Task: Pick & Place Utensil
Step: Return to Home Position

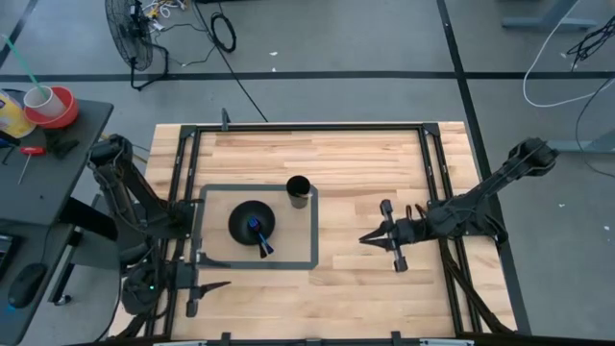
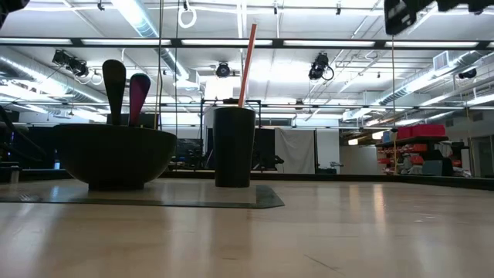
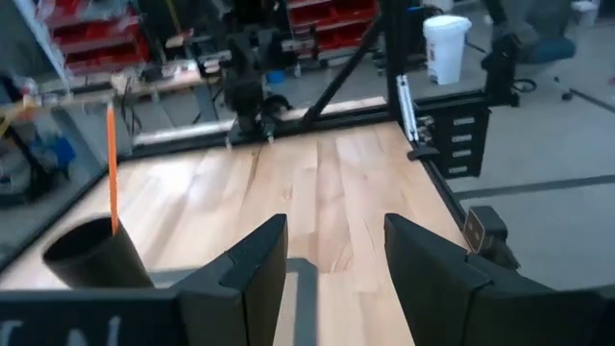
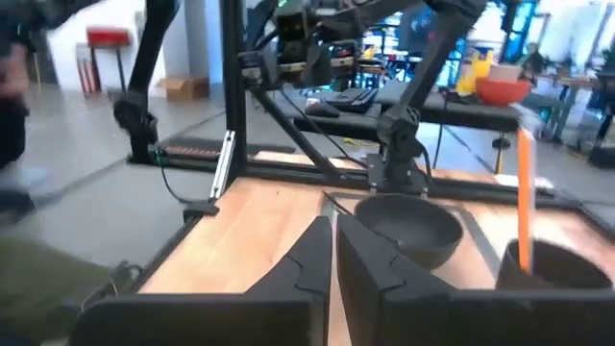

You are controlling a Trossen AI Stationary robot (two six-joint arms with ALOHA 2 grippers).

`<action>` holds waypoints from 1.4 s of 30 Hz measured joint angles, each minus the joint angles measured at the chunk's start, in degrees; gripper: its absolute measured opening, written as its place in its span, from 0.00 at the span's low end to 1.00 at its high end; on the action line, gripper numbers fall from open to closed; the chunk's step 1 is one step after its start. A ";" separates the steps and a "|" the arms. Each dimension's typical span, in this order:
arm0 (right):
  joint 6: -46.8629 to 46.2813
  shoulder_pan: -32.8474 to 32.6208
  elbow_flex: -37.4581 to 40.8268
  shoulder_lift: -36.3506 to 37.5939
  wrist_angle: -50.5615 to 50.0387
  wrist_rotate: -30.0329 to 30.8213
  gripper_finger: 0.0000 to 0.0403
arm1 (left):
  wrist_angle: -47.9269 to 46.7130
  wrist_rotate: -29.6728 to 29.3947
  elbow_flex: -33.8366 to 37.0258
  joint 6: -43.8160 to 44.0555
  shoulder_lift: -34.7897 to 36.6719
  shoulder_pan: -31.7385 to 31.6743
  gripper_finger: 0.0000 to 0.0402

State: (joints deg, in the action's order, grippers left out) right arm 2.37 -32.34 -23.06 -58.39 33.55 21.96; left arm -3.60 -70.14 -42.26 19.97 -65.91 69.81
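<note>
— Two handles are up above the rim of the black bowl (image 1: 238, 216)! That's the black spoon (image 2: 114, 81) and the blue fork (image 1: 259, 234), side by side, both resting inside it.

— And right next door, the black cup (image 1: 299, 190) stands upright, near the bowl but not touching it. The orange straw (image 2: 247, 66) rises out of its mouth at a slight tilt.

— Bowl and cup share the dark-edged rectangle (image 1: 314, 235) on the left half of the counter (image 1: 365, 159). The bowl sits in the middle and the cup is up at the far edge.

— Now the arms. The left hand (image 1: 223, 273) is raised over the rectangle's near-left corner, by the counter's left side. Its fingers (image 3: 255, 264) are partly open with nothing between them.

— Its wrist view backs that up: bare wood shows in the gap, with the cup and straw off to one side.

— The right hand (image 1: 365, 238) hangs over the counter's right half. It's well apart from the rectangle and aimed across at the bowl.

— That one's closed. The right wrist view shows its fingertips (image 4: 315, 240) drawn nearly together and gripping nothing, with bowl, cup and straw ahead of them.

— From counter height, bowl and cup stand dark against the bright room, with the straw the tallest thing on the wood.
</note>
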 joint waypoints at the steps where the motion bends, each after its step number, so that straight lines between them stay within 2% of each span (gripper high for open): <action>1: -1.71 0.00 1.05 0.02 1.67 0.37 0.06 | -0.62 0.73 0.00 1.48 -0.04 -0.76 0.45; 2: -5.21 0.00 2.03 0.02 3.75 0.99 0.06 | -1.19 2.19 0.00 2.54 -0.04 -1.57 0.45; 4: -6.37 0.31 3.67 0.11 7.11 0.46 0.06 | -1.66 6.75 0.00 3.28 -0.04 -3.46 0.45; 8: -5.96 2.66 7.28 0.56 12.73 -12.09 0.06 | -2.28 13.70 0.00 0.75 -0.08 -7.33 0.45; 10: -7.91 5.49 9.49 1.77 16.15 -15.78 0.06 | -2.10 15.72 0.08 0.38 -0.08 -9.66 0.45; 17: -10.33 13.46 18.00 7.40 22.45 -16.21 0.06 | 2.47 26.79 4.32 -1.77 0.52 -20.25 0.45; 22: -9.91 15.02 22.14 11.40 24.61 -16.46 0.06 | 7.76 37.12 6.44 -9.04 5.15 -26.61 0.45; 24: -10.14 15.34 22.26 12.72 22.43 -16.77 0.06 | 10.95 39.76 7.49 -12.56 7.83 -28.53 0.45; 28: -9.03 16.14 22.15 17.33 21.23 -19.58 0.06 | 13.03 40.42 9.64 -15.97 13.28 -31.37 0.45; 31: -7.94 17.12 22.15 21.11 17.99 -19.98 0.06 | 12.90 41.34 12.20 -16.17 17.83 -33.03 0.45; 35: -7.72 18.90 22.15 27.06 11.62 -19.46 0.06 | 13.21 46.70 17.54 -16.22 25.61 -34.93 0.45; 42: -10.42 23.21 22.15 37.43 0.80 -19.44 0.06 | 13.26 47.53 25.63 -16.18 39.00 -36.25 0.45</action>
State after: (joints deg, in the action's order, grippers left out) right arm -8.05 -9.12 -0.91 -20.96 34.34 2.52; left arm 9.66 -22.60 -16.63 3.80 -26.91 33.55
